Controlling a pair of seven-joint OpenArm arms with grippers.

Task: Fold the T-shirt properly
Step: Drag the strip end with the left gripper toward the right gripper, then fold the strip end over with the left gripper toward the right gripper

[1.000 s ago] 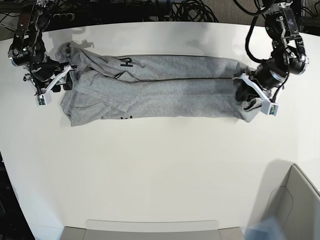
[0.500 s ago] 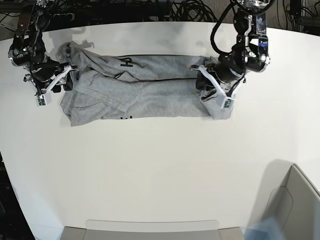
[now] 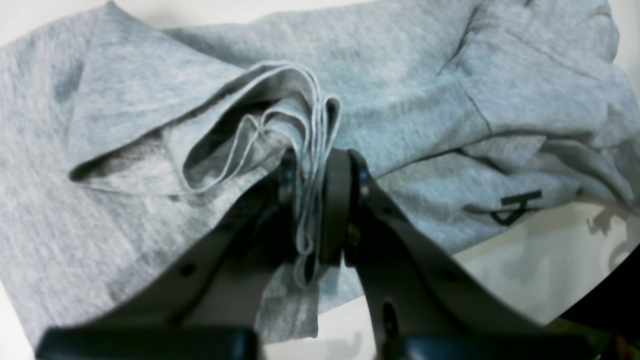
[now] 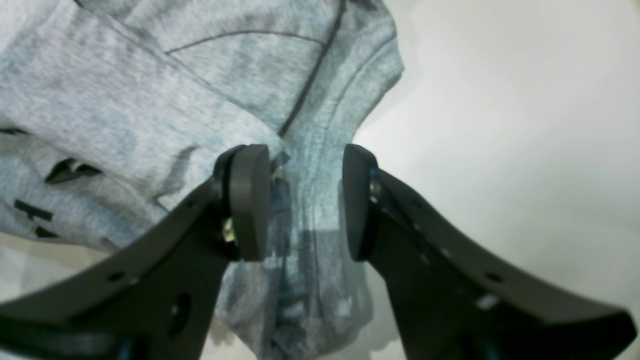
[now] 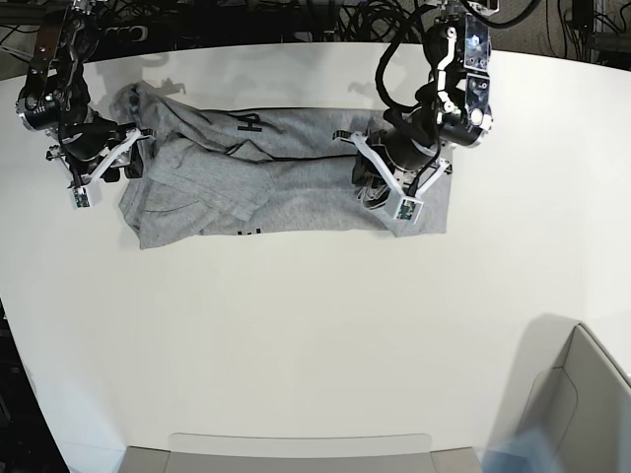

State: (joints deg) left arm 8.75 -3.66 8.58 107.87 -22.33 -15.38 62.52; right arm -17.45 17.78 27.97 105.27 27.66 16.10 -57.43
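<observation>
Left wrist: left hand (image 3: 315, 200) clenched on bunched hem edges of heather-grey cotton T-shirt w/ black block lettering (image 3: 410, 100).
Right wrist: right hand (image 4: 302, 200) half open, pads either side of a grey fabric ridge, no pinch.
Base: shirt laid lengthwise across far part of white worktop (image 5: 296, 335), one end doubled back under left hand.

1. A broad, smooth white counter (image 5: 296, 335) fills nearly the whole room view, evenly lit.
2. Tangled black cables (image 5: 296, 18) lie along its far edge.
3. A pale grey bin corner (image 5: 582, 394) sits at the near right.
</observation>
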